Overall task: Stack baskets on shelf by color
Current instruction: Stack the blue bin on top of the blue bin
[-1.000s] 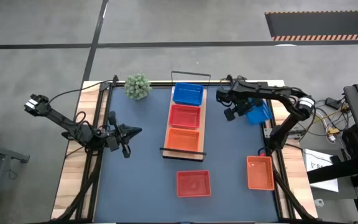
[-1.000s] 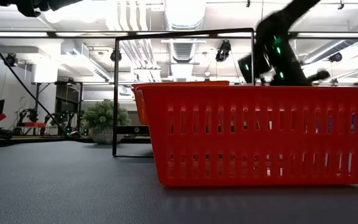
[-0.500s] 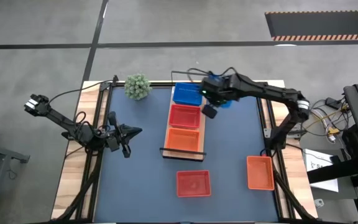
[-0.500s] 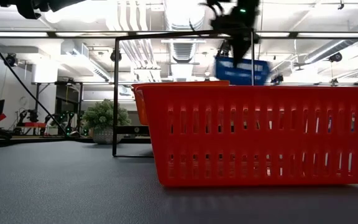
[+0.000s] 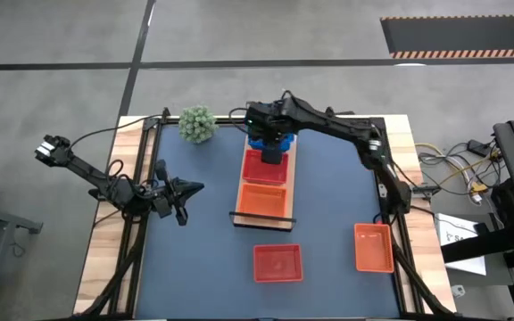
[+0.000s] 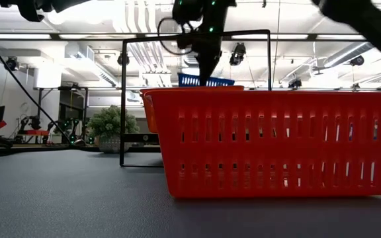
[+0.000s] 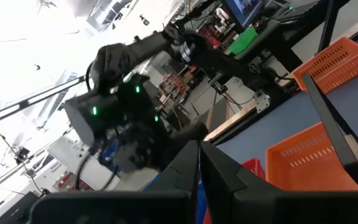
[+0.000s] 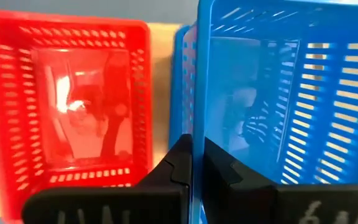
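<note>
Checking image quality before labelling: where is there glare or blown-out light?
Right wrist view: bright glare patches on the floor of the red basket beside the held blue basket. Left wrist view: ceiling washed out white. Low view: ceiling lights bright, nearest red basket evenly lit.

Right arm covered most of blue baskets from above; we couldn't count the stack. Held blue basket ran off right wrist picture's edge. Low view: red basket hid shelf.

Three baskets are sitting in a row on the shelf, frame centre; two more baskets lying lower right; plant ball sitting upper left
</note>
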